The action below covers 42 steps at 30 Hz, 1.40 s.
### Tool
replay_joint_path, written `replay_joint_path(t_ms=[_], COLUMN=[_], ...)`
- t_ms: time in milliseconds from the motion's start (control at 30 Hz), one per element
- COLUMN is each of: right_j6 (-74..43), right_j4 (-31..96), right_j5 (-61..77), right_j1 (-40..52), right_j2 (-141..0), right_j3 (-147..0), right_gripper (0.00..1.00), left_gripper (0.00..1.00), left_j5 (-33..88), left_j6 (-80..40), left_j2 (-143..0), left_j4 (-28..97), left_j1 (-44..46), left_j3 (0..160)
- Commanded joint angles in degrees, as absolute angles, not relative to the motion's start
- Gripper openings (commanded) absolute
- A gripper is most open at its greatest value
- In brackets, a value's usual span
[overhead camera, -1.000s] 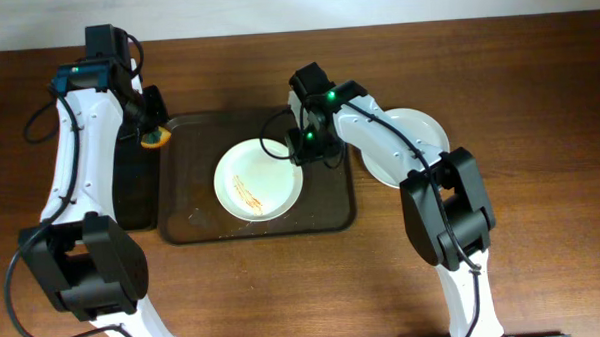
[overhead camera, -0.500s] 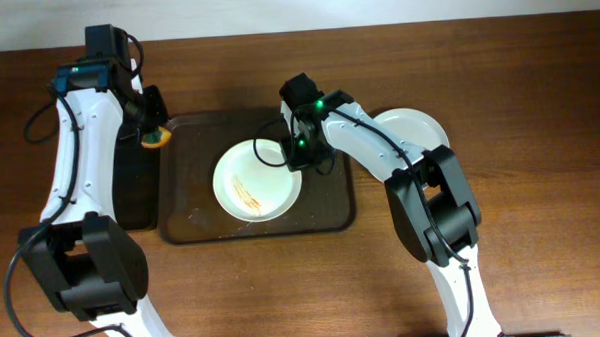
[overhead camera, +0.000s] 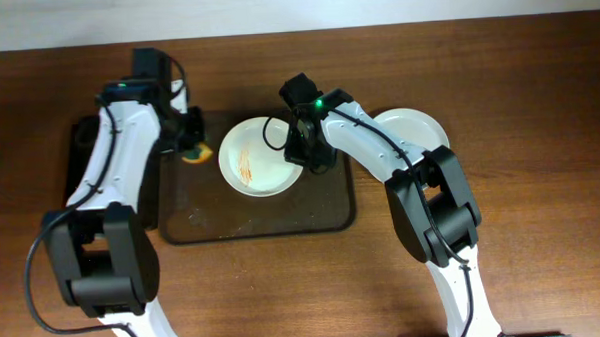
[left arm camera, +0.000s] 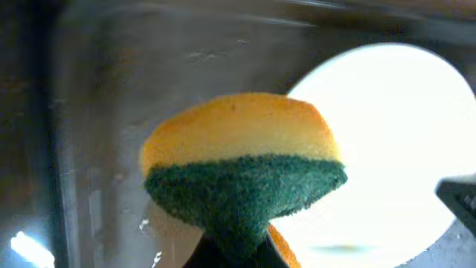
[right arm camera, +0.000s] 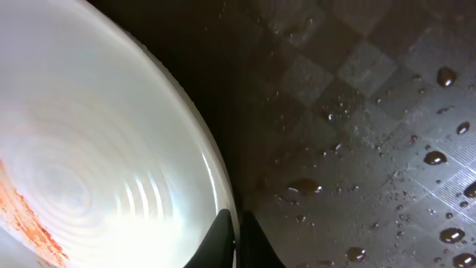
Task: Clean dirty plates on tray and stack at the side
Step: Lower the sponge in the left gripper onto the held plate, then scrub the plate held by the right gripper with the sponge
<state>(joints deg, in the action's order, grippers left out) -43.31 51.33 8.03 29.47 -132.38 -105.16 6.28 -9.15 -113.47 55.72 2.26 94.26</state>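
Note:
A white plate (overhead camera: pixel 258 158) with orange-red streaks lies on the far part of the dark brown tray (overhead camera: pixel 271 210). My right gripper (overhead camera: pixel 304 153) is shut on the plate's right rim, which shows between the fingers in the right wrist view (right arm camera: pixel 236 238); the plate (right arm camera: pixel 97 156) fills the left there. My left gripper (overhead camera: pixel 187 144) is shut on a yellow and green sponge (overhead camera: pixel 197 152), just left of the plate. The sponge (left arm camera: pixel 242 167) fills the left wrist view, with the plate (left arm camera: pixel 394 141) behind it. One clean plate lies right of the tray.
A narrower black tray (overhead camera: pixel 84 146) lies at the left under my left arm. The brown tray's floor is wet with droplets (right arm camera: pixel 372 171). The wooden table (overhead camera: pixel 542 230) stretches to the right and front.
My left arm has swung right, bringing the sponge from the tray's left corner to the plate's left edge. My right gripper has shut on the plate's rim and swung the plate toward the tray's far side.

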Motion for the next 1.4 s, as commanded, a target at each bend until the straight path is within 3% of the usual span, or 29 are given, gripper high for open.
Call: replay_joint_path(t_ms=[0, 167, 367, 867, 967, 1200, 1367], right_j6=[-42.0, -40.2, -39.2, -37.9, -37.7, -37.7, -37.7], right_j4=[51.2, 51.6, 52.3, 53.1, 53.1, 53.2, 53.2], right_j5=[7.7, 9.7, 10.2, 10.8, 10.8, 10.8, 10.8], right_j1=[29.8, 29.6, 29.6, 29.6, 29.6, 29.6, 29.6], right_j2=[-132.6, -132.6, -132.6, -132.6, -132.6, -132.6, -132.6], right_j3=[-105.3, -105.3, -105.3, -105.3, -105.3, -105.3, -105.3], right_gripper=[0.04, 0.04, 0.04, 0.04, 0.04, 0.04, 0.04], left_gripper=[0.01, 0.01, 0.01, 0.01, 0.01, 0.01, 0.0], left_j5=[9.7, 13.1, 14.2, 21.9, 21.3, 7.3, 8.0], left_j6=[-0.8, 5.7, 2.9, 4.9, 4.2, -1.7, -1.7], left_j2=[-112.8, -112.9, -115.1, -122.7, -122.7, -126.0, -130.3], left_j4=[50.3, 43.5, 39.9, 50.3, 46.7, 34.7, 37.2], left_j1=[6.3, 8.4, 8.4, 9.1, 9.8, 9.7, 9.7], left_j3=[89.4, 84.2, 84.1, 89.0, 89.0, 89.0, 89.0])
